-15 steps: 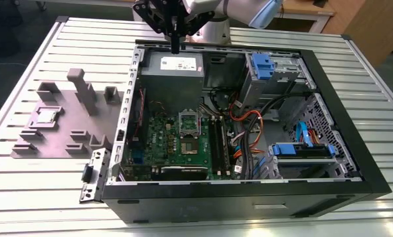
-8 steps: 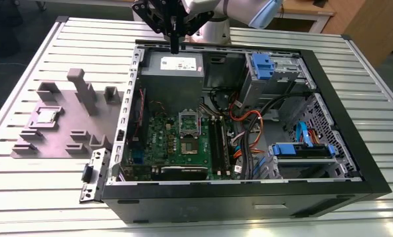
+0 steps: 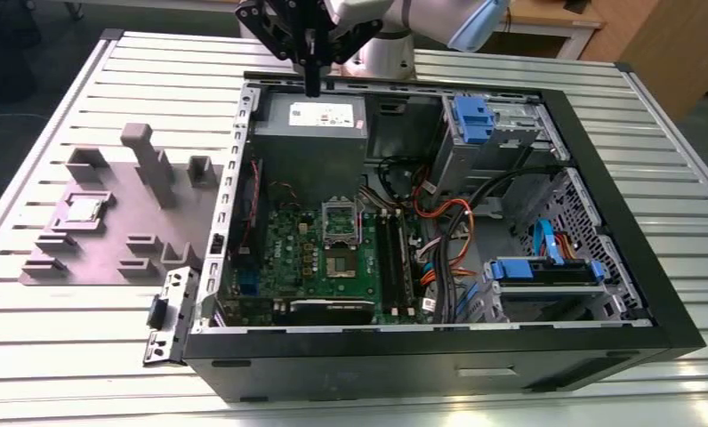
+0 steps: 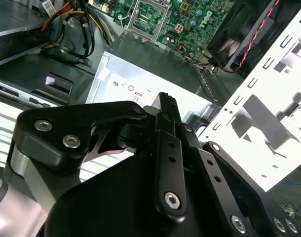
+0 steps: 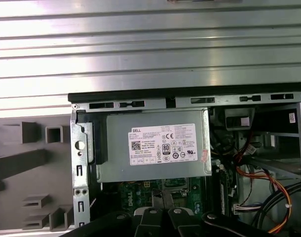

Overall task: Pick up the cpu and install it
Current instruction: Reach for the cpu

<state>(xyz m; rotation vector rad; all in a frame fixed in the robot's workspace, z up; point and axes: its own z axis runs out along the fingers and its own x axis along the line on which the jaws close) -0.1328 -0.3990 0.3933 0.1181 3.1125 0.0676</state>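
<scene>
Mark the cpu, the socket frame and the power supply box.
cpu [image 3: 84, 209], exterior view, on its metal top.
socket frame [image 3: 341, 219], exterior view, about its middle.
power supply box [image 5: 163, 144], first wrist view, on its white label.

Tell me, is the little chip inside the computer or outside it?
Outside. The cpu lies in a grey holder on the exterior view's left, beside the computer case, not on the green board.
</scene>
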